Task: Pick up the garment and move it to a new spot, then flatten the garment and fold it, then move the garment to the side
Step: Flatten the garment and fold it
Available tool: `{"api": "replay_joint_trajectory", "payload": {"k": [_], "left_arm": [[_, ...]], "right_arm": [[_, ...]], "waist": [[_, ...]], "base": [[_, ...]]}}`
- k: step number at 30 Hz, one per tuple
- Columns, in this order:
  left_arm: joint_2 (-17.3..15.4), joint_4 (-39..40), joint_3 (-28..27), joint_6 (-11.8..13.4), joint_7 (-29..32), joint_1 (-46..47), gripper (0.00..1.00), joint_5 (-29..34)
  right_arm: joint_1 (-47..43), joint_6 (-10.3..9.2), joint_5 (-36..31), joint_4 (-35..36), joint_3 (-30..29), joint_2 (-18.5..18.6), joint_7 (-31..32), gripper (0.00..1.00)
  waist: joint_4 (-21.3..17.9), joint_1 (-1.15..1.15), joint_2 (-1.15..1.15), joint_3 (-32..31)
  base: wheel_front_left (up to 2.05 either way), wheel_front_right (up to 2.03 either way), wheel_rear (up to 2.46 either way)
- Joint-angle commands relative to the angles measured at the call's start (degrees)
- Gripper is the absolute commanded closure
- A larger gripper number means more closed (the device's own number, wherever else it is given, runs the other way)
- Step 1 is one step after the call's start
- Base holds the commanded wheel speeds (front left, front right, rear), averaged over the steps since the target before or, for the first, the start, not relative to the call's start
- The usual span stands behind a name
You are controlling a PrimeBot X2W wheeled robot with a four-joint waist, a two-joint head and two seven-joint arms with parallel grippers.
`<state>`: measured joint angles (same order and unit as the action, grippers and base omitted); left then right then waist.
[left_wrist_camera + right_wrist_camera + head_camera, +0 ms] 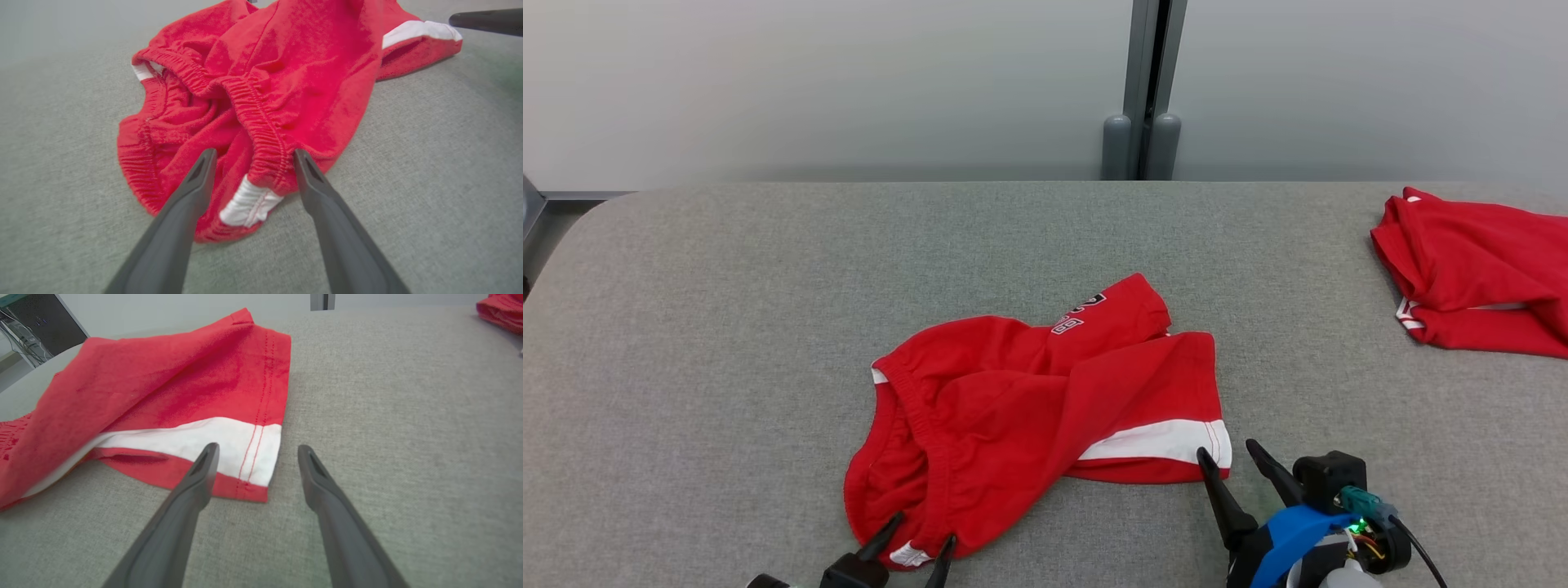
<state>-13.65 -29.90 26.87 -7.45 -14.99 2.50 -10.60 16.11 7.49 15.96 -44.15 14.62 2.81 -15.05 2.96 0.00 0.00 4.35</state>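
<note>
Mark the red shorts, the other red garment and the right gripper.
red shorts (1013, 392), head view, middle of fabric
other red garment (1478, 261), head view, top layer
right gripper (1225, 447), head view, between fingertips

The right claw (257, 449) hangs wide open at the corner of the rumpled red fabric garment (184, 375). One dark tip sits over its white hem stripe (175, 439), the other over the bare grey fabric bench (388, 416). A second red cloth bundle (502, 308) lies well apart, top right.

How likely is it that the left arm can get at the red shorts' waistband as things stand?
Very likely yes. The left gripper is open, its fingers straddling the elastic waistband at the shorts' near edge, with nothing blocking it. The right gripper sits apart by the white-striped leg hem.
</note>
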Motion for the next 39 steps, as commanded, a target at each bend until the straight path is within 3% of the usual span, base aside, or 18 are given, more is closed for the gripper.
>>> {"api": "replay_joint_trajectory", "payload": {"k": [1,13,20,21,22,23,24,30,39], "left_arm": [[-0.31,-0.54,0.6,-0.04,-0.25,0.89,0.0,-0.44],[-1.35,-4.36,7.51,-0.04,-0.24,3.98,0.0,-4.47],[-1.47,-4.66,9.98,-0.04,-0.24,5.17,0.0,-6.51],[-1.37,-4.97,10.18,-0.04,-0.24,5.22,0.07,-7.07],[-1.23,-5.38,10.31,-0.04,-0.23,5.4,0.43,-7.55],[-1.08,-5.87,10.7,-0.04,-0.18,5.61,0.75,-7.92],[-0.84,-6.21,11.04,-0.04,-0.13,5.82,1.0,-8.35],[1.23,-5.2,11.12,-0.04,-0.08,6.67,1.0,-14.18],[-1.28,8.58,5.51,-0.03,-0.21,10.62,1.0,-20.3]], "right_arm": [[1.2,0.01,0.3,-0.79,0.28,0.17,-0.16,0.0],[5.66,0.01,6.67,-6.58,5.95,0.2,-0.16,0.0],[6.78,0.01,9.57,-4.9,8.5,1.26,-0.16,0.0],[6.79,0.01,9.67,-4.52,8.74,1.29,-0.16,0.01],[6.86,0.01,9.54,-3.78,8.95,1.35,-0.16,0.56],[6.87,0.01,9.36,-3.09,8.83,1.58,-0.16,1.0],[6.7,0.01,9.2,-2.83,8.73,1.67,-0.16,1.0],[6.62,0.01,9.47,0.01,9.01,1.27,-0.16,1.0],[8.57,0.01,8.8,8.78,8.46,3.99,-0.16,1.0]], "waist": [[0.04,0.0,0.0,0.07],[0.72,0.0,0.0,1.62],[1.41,0.0,0.0,2.22],[1.44,0.0,0.0,2.33],[1.46,0.0,0.0,2.43],[1.49,0.0,0.0,2.54],[1.52,0.0,0.0,2.65],[1.48,0.0,0.0,3.13],[1.23,0.0,0.0,2.95]], "base": [[0.0,0.0,0.0],[0.0,0.0,0.0],[0.0,0.0,0.0],[0.0,0.0,0.0],[0.0,0.0,0.0],[0.0,0.0,0.0],[0.0,0.0,0.0],[0.0,0.0,0.0],[0.0,0.0,0.0]]}}
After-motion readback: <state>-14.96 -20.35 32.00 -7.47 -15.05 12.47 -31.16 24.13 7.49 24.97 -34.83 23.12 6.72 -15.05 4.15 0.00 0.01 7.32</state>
